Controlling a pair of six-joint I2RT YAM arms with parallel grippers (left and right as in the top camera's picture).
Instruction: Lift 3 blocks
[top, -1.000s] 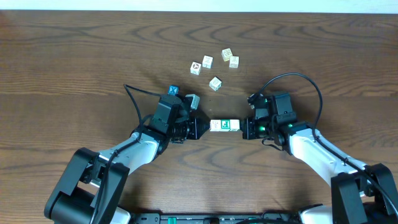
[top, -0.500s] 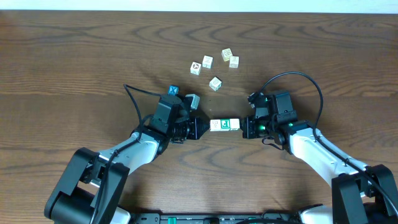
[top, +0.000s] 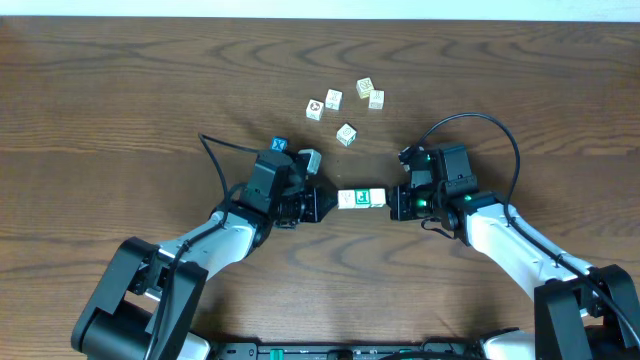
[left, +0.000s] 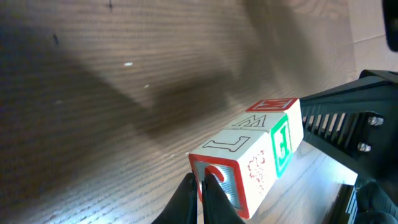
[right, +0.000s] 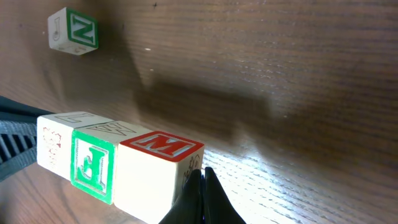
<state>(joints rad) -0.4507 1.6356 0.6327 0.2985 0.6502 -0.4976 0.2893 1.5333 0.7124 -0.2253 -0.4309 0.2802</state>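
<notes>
Here, near the middle of the dark wooden desk, the left pincer and right pincer, both closed, squeeze a row of three small wooden letter cubes between their tips, raised off the surface.

Both arms come in from the near edge, each on its own side, and slant inward so that the two wrists face one another over the middle of the table. The left gripper points right, its fingers drawn together into one narrow tip. The right gripper points left at the same level, its fingers likewise closed tight.
</notes>
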